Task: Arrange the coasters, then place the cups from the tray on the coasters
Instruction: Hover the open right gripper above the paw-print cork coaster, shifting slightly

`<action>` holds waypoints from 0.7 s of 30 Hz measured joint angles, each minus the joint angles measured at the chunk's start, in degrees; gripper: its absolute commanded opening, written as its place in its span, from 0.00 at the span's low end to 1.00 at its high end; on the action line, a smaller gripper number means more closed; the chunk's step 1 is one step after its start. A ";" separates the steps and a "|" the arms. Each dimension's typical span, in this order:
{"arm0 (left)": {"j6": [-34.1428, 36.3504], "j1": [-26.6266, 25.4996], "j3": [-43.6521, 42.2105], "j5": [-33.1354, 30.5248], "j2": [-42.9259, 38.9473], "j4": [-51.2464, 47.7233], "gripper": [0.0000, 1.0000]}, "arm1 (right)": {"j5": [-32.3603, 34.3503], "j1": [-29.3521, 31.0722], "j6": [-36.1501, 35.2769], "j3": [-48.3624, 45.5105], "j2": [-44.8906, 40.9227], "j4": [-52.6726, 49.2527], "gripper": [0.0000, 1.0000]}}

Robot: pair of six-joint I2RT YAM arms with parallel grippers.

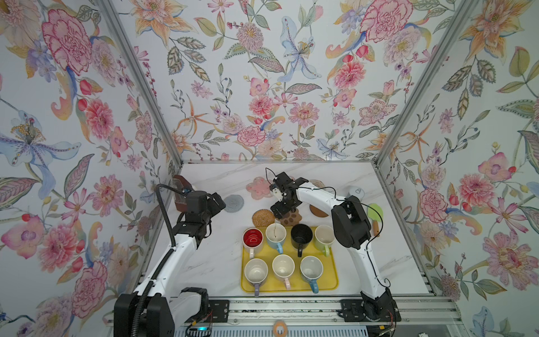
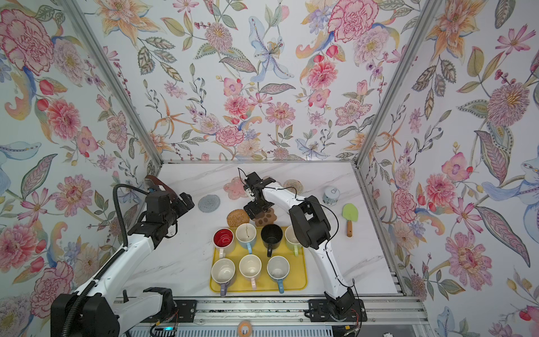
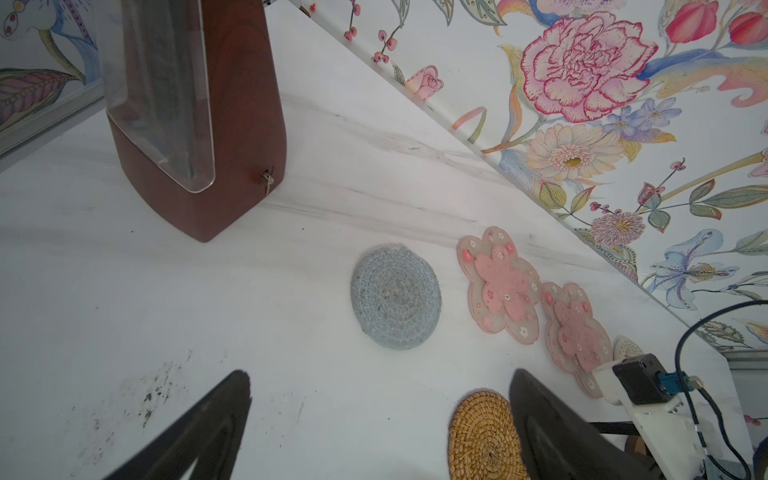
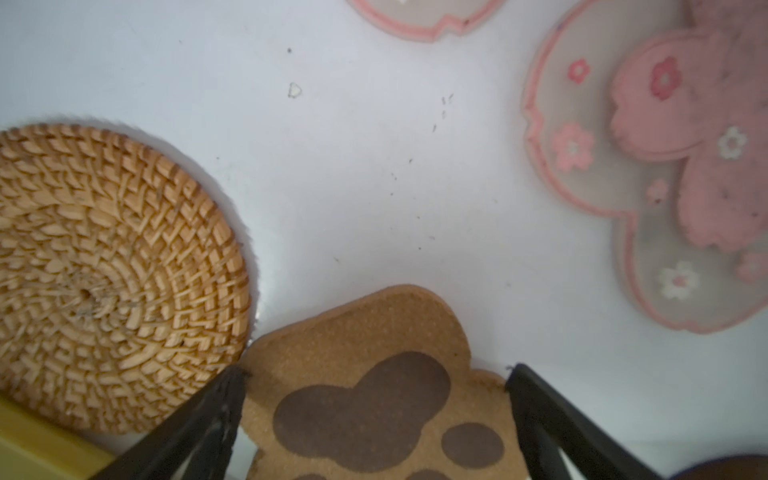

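Observation:
Seven cups stand on the yellow tray, among them the red-inside one and the black one. Behind the tray lie the coasters: grey woven, two pink flowers, tan rattan, brown paw, dark wooden and pale woven. My right gripper is open and low over the paw coaster, one finger at each side of it. My left gripper hangs open and empty, short of the grey coaster.
A brown wooden metronome-like box stands at the back left by the wall. A white-blue lidded jar and a green spatula lie at the right. Walls close the table on three sides.

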 measured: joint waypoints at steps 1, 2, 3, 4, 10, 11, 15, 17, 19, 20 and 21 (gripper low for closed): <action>0.00 0.00 0.00 0.02 0.00 0.00 0.99 | 0.26 -0.04 0.42 0.00 0.00 0.00 0.99; -0.02 0.00 0.00 0.02 0.00 0.00 0.99 | 0.48 -0.11 0.79 0.00 0.00 0.00 0.99; 0.00 0.00 0.00 0.00 0.00 -0.02 0.99 | 0.76 -0.22 1.22 0.00 0.00 0.00 0.99; -0.02 0.00 0.00 0.02 0.00 0.00 0.99 | 1.09 -0.39 1.64 0.00 0.00 0.00 0.98; -0.04 0.00 0.00 0.04 0.00 0.00 0.99 | 2.64 -2.19 3.96 -0.02 -0.04 0.11 0.98; -0.04 0.00 0.00 0.15 0.00 0.00 0.99 | 2.86 -2.49 4.24 -0.02 -0.04 0.13 0.98; -0.04 0.00 0.00 0.22 0.00 -0.02 0.99 | 3.50 -3.96 5.38 -0.09 -0.13 0.20 0.97; -0.04 0.00 0.00 0.22 0.00 -0.04 0.99 | 3.54 -4.66 5.70 -0.31 -0.28 0.28 0.97; -0.04 0.00 0.00 0.22 0.00 -0.15 0.99 | 3.63 -5.25 5.75 -0.81 -0.61 0.55 0.97; -0.04 0.00 0.00 0.22 0.00 -0.22 0.99 | 3.74 -5.40 5.77 -0.83 -0.68 0.52 0.98; -0.04 0.00 0.00 0.22 0.00 -0.24 0.99 | 3.78 -5.51 5.77 -0.83 -0.68 0.59 0.98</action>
